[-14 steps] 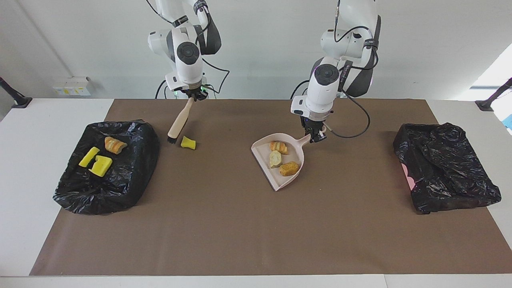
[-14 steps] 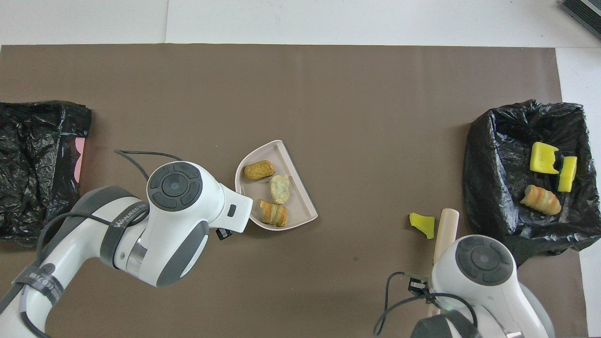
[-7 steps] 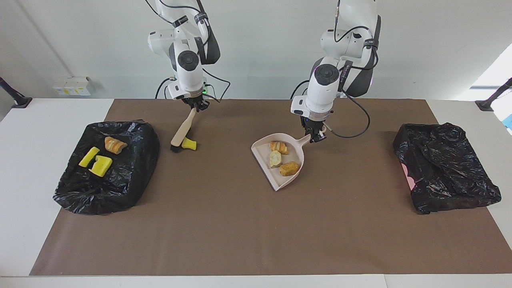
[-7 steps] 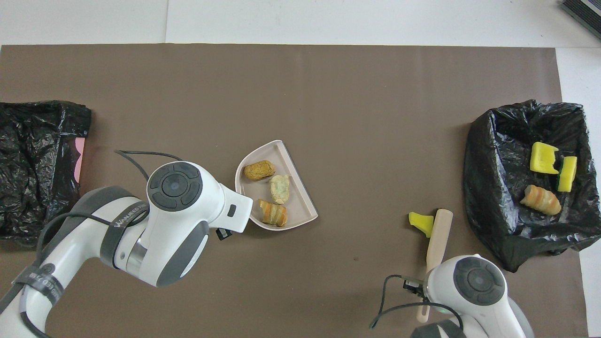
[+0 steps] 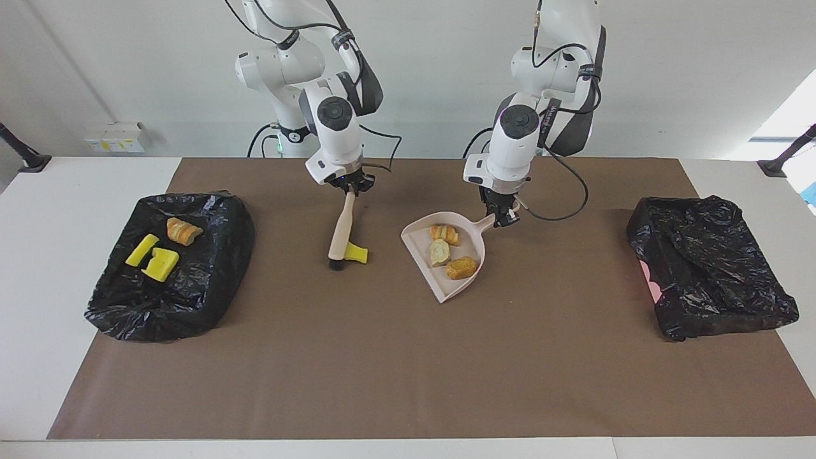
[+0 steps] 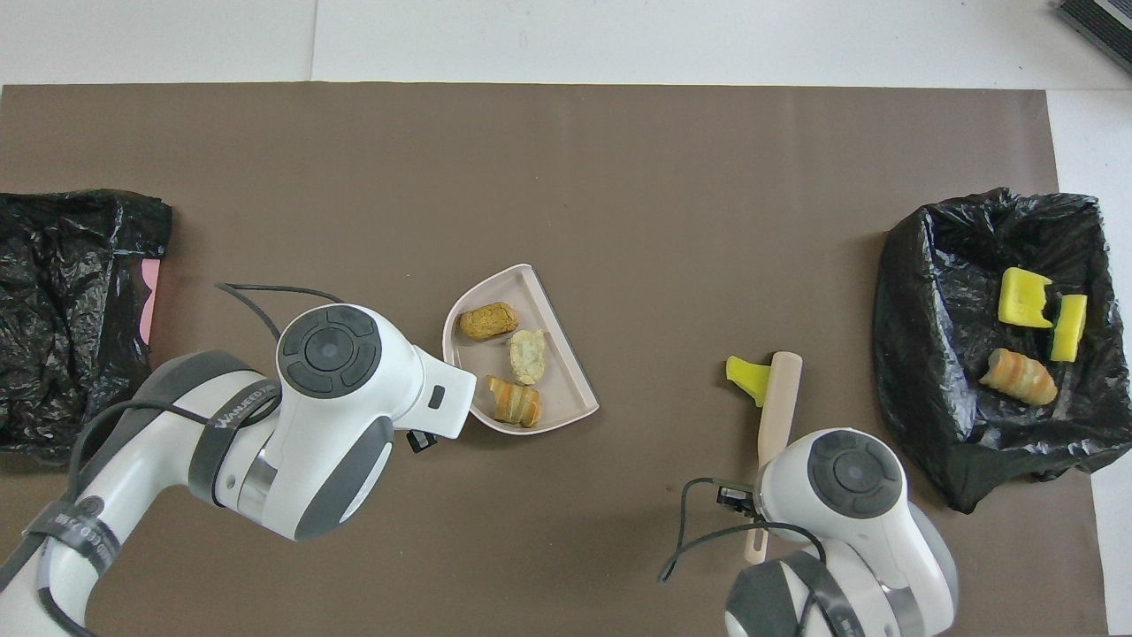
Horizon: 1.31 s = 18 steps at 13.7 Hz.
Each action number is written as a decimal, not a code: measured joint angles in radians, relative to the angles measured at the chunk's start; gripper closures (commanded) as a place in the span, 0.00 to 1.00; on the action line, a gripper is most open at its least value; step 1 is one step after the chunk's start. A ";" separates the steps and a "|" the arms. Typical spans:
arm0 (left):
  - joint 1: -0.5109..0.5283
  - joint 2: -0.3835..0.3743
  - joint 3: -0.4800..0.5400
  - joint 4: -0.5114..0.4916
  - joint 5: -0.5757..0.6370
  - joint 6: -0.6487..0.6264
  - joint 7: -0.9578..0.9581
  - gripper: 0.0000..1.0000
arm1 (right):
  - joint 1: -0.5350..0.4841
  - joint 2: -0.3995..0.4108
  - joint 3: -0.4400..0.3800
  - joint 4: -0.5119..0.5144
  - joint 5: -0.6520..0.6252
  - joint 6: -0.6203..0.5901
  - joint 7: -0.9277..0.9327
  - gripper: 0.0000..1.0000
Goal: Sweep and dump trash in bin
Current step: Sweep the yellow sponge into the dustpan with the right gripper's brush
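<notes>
My right gripper [image 5: 347, 186] is shut on the handle of the beige brush [image 5: 341, 231], whose black bristles rest on the mat. A yellow chunk of trash [image 5: 356, 254] lies against the bristles, on the side toward the pink dustpan [image 5: 447, 288]. The left gripper [image 5: 503, 217] is shut on the dustpan's handle. Three bread-like pieces [image 5: 440, 252] lie in the pan. In the overhead view the brush [image 6: 778, 398] and the yellow chunk [image 6: 747, 379] lie between the dustpan [image 6: 559, 394] and the bin [image 6: 920, 292].
The black-bagged bin [image 5: 191, 293] at the right arm's end holds two yellow chunks [image 5: 153, 258] and a bread piece [image 5: 183, 231]. A second black-bagged bin [image 5: 707, 268] stands at the left arm's end. A brown mat [image 5: 382, 370] covers the table.
The right arm has swept the brush and the yellow chunk away from the bin toward the dustpan. The left arm and the dustpan have not moved.
</notes>
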 measured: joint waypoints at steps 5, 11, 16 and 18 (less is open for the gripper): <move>0.000 -0.016 -0.001 -0.033 0.000 0.038 0.000 1.00 | 0.082 0.198 0.010 0.220 0.103 0.001 -0.189 1.00; 0.000 -0.016 0.000 -0.034 -0.002 0.036 -0.115 1.00 | 0.090 0.209 0.015 0.289 0.174 -0.014 -0.303 1.00; 0.011 -0.016 0.009 -0.034 -0.003 0.036 -0.247 1.00 | 0.019 0.147 0.005 0.303 0.116 -0.094 -0.308 1.00; 0.036 -0.019 0.013 -0.029 -0.004 0.037 -0.274 1.00 | 0.015 0.111 0.004 0.303 0.080 -0.130 -0.288 1.00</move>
